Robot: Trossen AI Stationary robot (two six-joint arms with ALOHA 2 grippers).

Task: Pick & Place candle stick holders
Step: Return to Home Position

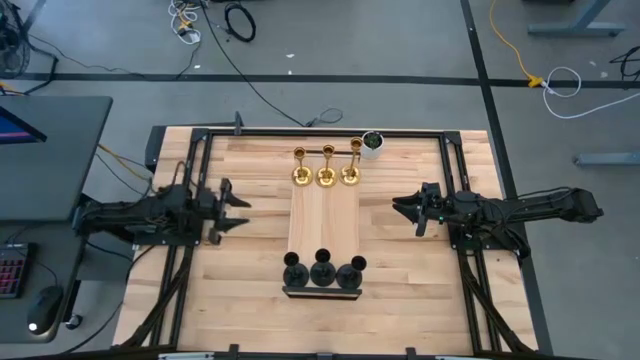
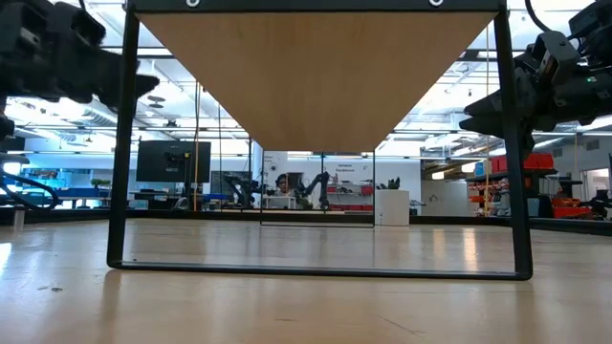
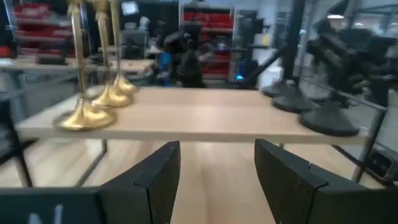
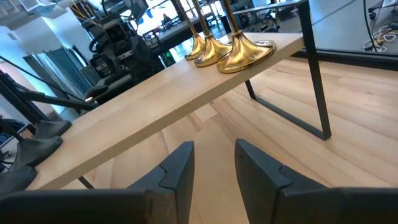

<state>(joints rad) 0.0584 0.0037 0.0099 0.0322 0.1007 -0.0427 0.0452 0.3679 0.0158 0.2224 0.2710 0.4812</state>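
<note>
Left pincer (image 1: 238,208) and right pincer (image 1: 404,208) both open, empty, flanking the shelf (image 1: 325,215) mid-frame; gold holders (image 1: 325,176) upper centre, black holders (image 1: 322,272) lower centre, so I reckon clipping that shelf on retract could topple them.

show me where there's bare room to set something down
The shelf is bare in its middle, between the gold holders and the black holders; both ends are crowded. The table is also free on each side, between shelf and left hand, and between shelf and right hand.
</note>
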